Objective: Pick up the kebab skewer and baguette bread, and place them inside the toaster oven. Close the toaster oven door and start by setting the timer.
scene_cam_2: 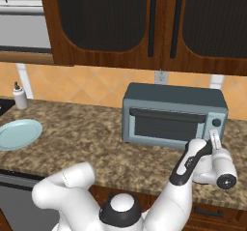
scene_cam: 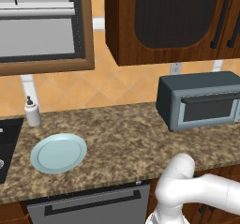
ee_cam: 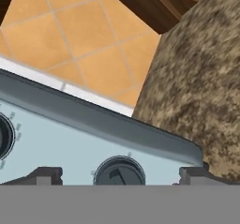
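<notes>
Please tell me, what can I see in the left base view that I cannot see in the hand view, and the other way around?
Left base view: the closed toaster oven door with its bar handle, the pale blue plate with nothing on it, the soap bottle, the dark wooden cabinet and the dishwasher under the counter.

Hand view: a close look at a round dark knob on the oven's light panel, framed by the open gripper.

Both: the toaster oven, the speckled counter and the orange tiled wall.

Toaster oven (scene_cam: 201, 101) cut at right edge
</notes>
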Controlling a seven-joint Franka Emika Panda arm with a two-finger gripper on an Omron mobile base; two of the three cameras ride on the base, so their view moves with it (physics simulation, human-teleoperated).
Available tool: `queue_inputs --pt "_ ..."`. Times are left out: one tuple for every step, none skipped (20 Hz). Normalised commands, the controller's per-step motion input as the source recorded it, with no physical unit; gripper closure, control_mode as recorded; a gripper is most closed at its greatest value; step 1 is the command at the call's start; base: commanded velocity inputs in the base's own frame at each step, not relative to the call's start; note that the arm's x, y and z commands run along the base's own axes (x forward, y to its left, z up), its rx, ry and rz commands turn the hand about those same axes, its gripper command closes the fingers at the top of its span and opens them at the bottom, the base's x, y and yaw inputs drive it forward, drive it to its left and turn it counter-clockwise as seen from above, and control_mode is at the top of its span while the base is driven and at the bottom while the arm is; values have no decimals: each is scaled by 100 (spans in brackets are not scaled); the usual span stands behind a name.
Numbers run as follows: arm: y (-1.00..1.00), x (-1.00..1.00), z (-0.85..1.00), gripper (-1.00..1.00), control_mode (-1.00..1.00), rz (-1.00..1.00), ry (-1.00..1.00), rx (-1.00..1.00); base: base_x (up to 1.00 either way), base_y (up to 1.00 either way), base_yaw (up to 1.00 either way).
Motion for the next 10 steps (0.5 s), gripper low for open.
queue_inputs --pt "6 -12 0 -100 -100 0 0 -4 0 0 0" --pt "12 -11 0 -100 -100 0 0 -5 0 0 0" --pt "12 -14 0 -100 -100 0 0 -5 0 0 0" --pt "11 -9 0 -100 -100 0 0 -6 0 0 0" --pt "11 -9 0 -100 -100 0 0 -6 0 0 0" --pt "13 0 0 -100 -100 0 0 -6 0 0 0" --pt "14 0 0 -100 -100 0 0 -5 0 0 0" --pt "11 0 0 -100 -100 0 0 -5 0 0 0" --pt "7 0 0 -100 -100 0 0 -3 0 0 0" --pt "11 0 0 -100 -100 0 0 -2 0 0 0"
